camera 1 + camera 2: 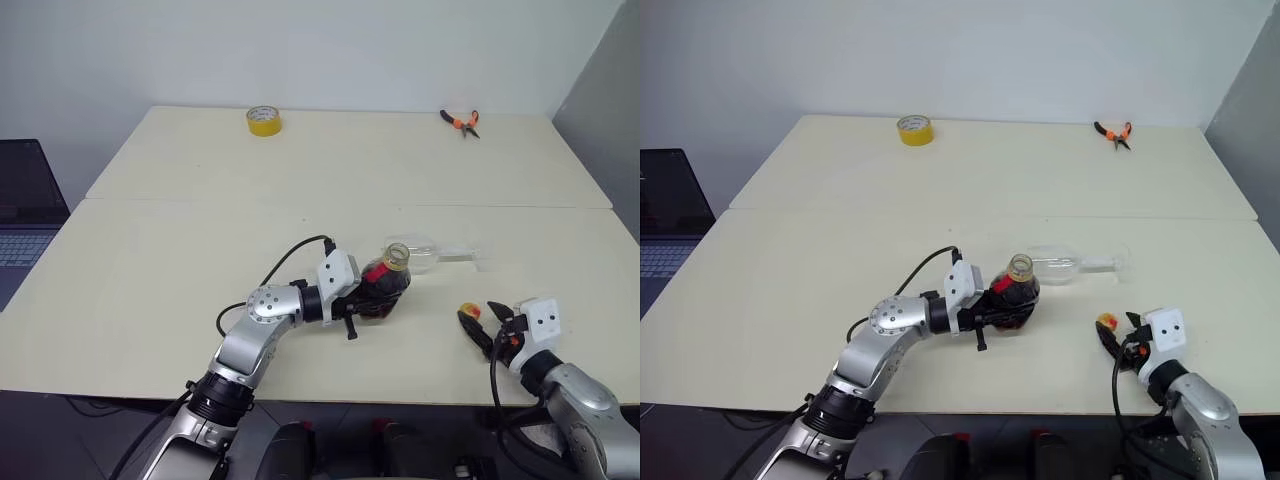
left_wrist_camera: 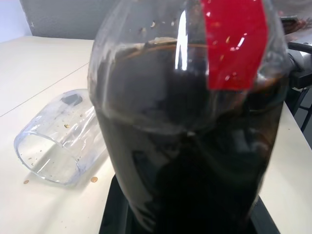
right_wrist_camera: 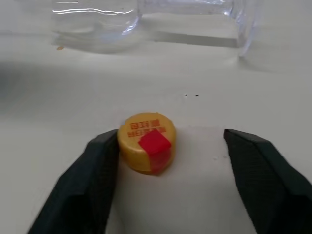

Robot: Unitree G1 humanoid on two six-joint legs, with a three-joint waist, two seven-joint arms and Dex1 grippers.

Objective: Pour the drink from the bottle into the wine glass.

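Our left tool is clamped on the bottle, uncapped, mid-surface. At its two o'clock, the wine glass lies on its side. At four o'clock, our right tool stands apart, the yellow cap against one finger.

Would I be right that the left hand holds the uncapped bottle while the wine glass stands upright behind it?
Not quite: the wine glass lies on its side on the table, as the left eye view shows. The left hand does hold the uncapped bottle.
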